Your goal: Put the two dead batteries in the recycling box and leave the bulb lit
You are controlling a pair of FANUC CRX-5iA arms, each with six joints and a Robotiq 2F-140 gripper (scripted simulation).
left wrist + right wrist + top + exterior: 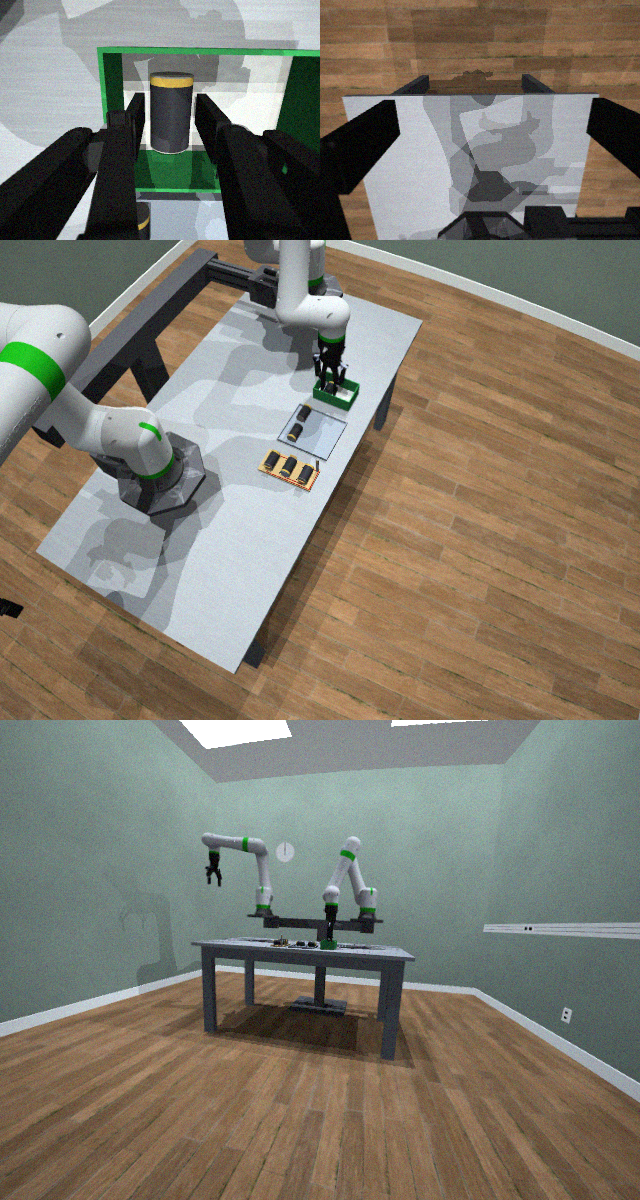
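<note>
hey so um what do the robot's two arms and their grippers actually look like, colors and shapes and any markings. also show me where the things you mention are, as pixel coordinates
Both arms are smooth, white, rounded tubes with bright green bands and bulbous joints, rising from dark gray, angular base plates. The left gripper point(330, 387) point(170, 108) and right gripper point(214, 881) point(493, 116) are matte black, each with two jointed, blocky fingers. I can't make out any lettering.
</note>
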